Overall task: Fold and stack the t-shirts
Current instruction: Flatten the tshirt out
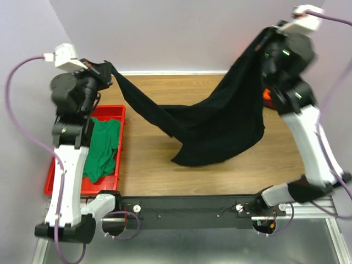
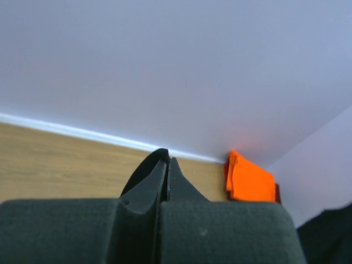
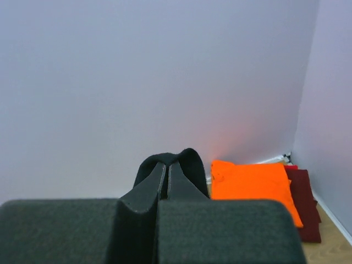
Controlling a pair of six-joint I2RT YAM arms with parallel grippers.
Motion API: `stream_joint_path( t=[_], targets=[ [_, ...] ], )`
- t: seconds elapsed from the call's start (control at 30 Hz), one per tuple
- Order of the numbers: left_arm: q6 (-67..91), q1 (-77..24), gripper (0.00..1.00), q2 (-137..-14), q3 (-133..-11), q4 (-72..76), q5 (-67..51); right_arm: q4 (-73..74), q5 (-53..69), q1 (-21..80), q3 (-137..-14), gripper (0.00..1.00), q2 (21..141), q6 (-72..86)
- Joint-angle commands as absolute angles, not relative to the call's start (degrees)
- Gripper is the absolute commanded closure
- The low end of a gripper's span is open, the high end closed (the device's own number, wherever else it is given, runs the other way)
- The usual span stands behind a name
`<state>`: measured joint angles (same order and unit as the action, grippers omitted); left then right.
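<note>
The black t-shirt [image 1: 220,129] hangs stretched between both raised arms, its lower part sagging onto the wooden table [image 1: 148,159]. My left gripper [image 1: 109,70] is shut on its left end; the cloth [image 2: 144,168] shows at the fingertips. My right gripper [image 1: 268,34] is shut on its right end high up; the cloth [image 3: 190,159] folds over the tips. The orange t-shirt [image 3: 250,187] lies folded on the folded maroon t-shirt [image 3: 305,206] at the back right corner. The green t-shirt [image 1: 104,148] lies crumpled in the red tray [image 1: 120,113].
The red tray stands at the table's left edge beside the left arm. The purple back wall [image 1: 181,33] and the right side wall [image 3: 335,110] close in the table. The orange and maroon stack [image 2: 250,179] sits against the corner behind the right arm.
</note>
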<state>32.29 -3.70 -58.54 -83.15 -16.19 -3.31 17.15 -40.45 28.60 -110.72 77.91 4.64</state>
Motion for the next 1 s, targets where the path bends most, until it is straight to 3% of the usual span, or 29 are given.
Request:
stream_joint_path(
  t=[0.0, 0.2, 0.3, 0.33, 0.43, 0.6, 0.73, 0.83, 0.97],
  targets=[
    [33.57, -3.16, 1.0, -64.68, -78.76, -12.49, -6.41, 15.12, -23.32, 17.79, -111.7, 0.99, 94.25, 9.3],
    [33.4, -3.16, 1.0, -72.77, -75.78, -10.73, -6.07, 15.29, -14.24, 13.8, -123.56, 0.97, 114.32, 11.6],
    [33.84, -3.25, 1.0, -73.83, -72.96, -9.32, -5.98, 16.52, -12.66, 13.71, -127.43, 0.72, 120.66, 12.3],
    [33.84, -3.25, 1.0, -73.92, -71.99, -8.79, -6.24, 17.57, -11.96, 13.71, -128.14, 0.55, 121.28, 13.0],
    [33.93, -3.25, 1.0, -74.0, -69.26, -7.47, -6.85, 20.38, -12.13, 13.62, -124.03, 0.31, 119.28, 15.63],
    [33.58, -3.25, 1.0, -73.04, -65.93, -7.38, -7.47, 21.09, -12.66, 13.62, -101.83, 0.28, 102.1, 23.19],
    [33.13, -3.25, 1.0, -72.33, -64.51, -7.21, -7.47, 20.92, -8.63, 13.71, -74.88, 0.33, 89.59, 30.3],
    [33.13, -3.25, 1.0, -72.42, -64.34, -6.77, -8.43, 20.48, -6.16, 13.97, -63.85, 0.39, 83.0, 34.26],
    [33.05, -3.34, 1.0, -72.25, -63.55, -6.24, -8.79, 17.68, -6.24, 14.85, -51.17, 0.39, 77.35, 36.82]
  ],
)
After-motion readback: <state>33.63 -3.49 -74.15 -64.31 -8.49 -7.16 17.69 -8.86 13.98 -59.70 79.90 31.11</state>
